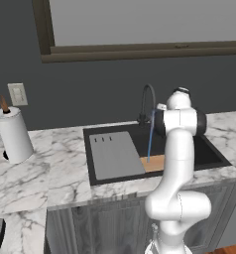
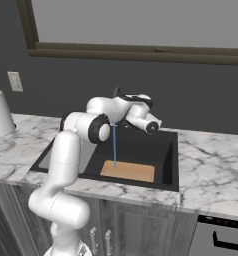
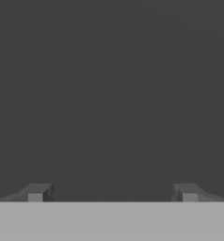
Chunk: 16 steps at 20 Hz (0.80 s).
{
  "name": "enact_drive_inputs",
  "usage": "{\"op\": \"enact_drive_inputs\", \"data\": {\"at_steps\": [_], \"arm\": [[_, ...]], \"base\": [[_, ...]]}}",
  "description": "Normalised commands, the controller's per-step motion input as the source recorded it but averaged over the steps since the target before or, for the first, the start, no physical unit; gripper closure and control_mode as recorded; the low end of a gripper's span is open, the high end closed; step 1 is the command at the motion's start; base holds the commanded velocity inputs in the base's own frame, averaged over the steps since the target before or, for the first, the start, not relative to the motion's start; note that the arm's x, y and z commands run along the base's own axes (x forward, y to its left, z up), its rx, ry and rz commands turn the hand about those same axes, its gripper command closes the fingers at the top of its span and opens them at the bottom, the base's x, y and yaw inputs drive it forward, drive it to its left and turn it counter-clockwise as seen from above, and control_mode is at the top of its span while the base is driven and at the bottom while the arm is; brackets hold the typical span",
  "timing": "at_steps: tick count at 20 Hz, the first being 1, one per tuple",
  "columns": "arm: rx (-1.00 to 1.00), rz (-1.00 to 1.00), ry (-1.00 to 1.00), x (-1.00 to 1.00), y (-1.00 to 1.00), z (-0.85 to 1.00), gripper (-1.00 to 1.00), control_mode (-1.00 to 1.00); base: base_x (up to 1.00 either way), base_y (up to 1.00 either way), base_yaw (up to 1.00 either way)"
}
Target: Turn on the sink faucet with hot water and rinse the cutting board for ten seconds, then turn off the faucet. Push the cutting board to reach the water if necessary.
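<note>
Because the water (image 2: 114, 145) already runs from the sink faucet (image 1: 147, 101) as a thin blue stream, the cutting board (image 2: 128, 171) lies flat on the floor of the sink (image 2: 168, 150) right under it, the stream landing near its left end, so no push looks needed. The tool (image 3: 112, 193) stands spread wide and empty, facing the dark wall, probably waiting near the tap to shut it off.

arm (image 1: 179, 149): glossy white rounded segments | joints: dark bands | tool (image 3: 112, 193): two small grey fingertips
</note>
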Motion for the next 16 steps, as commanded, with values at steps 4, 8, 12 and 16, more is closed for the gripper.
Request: {"op": "enact_drive_inputs", "data": {"at_steps": [4, 8, 12, 16], "arm": [[0.0, 0.0, 0.0, -0.32, -0.38, 0.0, -1.0, -1.0], [0.0, 0.0, 0.0, -0.25, -0.3, -0.12, -1.0, -1.0], [0.0, 0.01, -0.01, -0.12, -0.15, -0.4, -1.0, -1.0], [0.0, 0.06, -0.09, -0.08, -0.02, -0.34, -1.0, -1.0]], "base": [[0.0, 0.0, 0.0], [0.0, 0.0, 0.0], [0.0, 0.0, 0.0], [0.0, 0.0, 0.0]]}}
